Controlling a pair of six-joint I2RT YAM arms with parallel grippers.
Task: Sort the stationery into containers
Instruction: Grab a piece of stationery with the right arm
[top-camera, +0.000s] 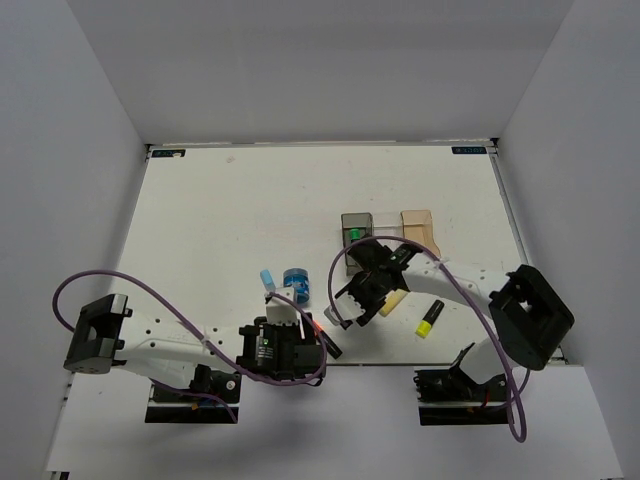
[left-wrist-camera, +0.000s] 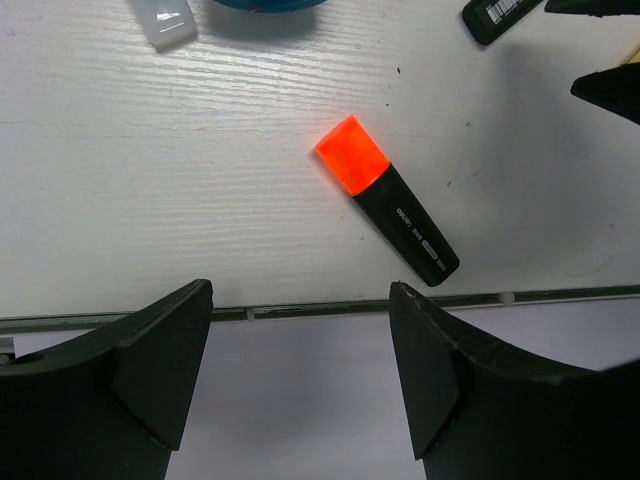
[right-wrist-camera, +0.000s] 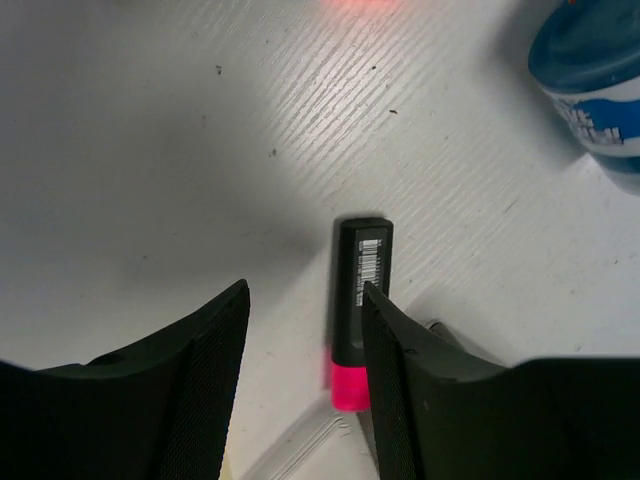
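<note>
My left gripper (left-wrist-camera: 300, 300) is wide open and holds nothing. It hangs over the black highlighter with the orange cap (left-wrist-camera: 390, 215), which lies flat near the front edge of the white table (top-camera: 230, 220).

My right gripper (right-wrist-camera: 303, 330) is open too, not as wide, and nothing is squeezed in it. The black highlighter with the pink cap (right-wrist-camera: 360, 290) lies flat on the table between its fingers, close beside 1 of them.

I think the job has only just begun. 1 green-capped highlighter (top-camera: 357, 235) sits in the dark grey bin (top-camera: 346, 222). The tan bin (top-camera: 418, 228) looks empty, and my arm hides part of the clear bin (top-camera: 385, 222).

6 things are left out: the orange and pink ones, the yellow-capped highlighter (top-camera: 428, 320), the light blue stick (top-camera: 267, 277), the pale yellow stick (top-camera: 397, 300) and the round blue tub (top-camera: 296, 283).

The table has thin lines and tiny dark specks. Plain white walls (top-camera: 60, 150) stand on 3 sides
</note>
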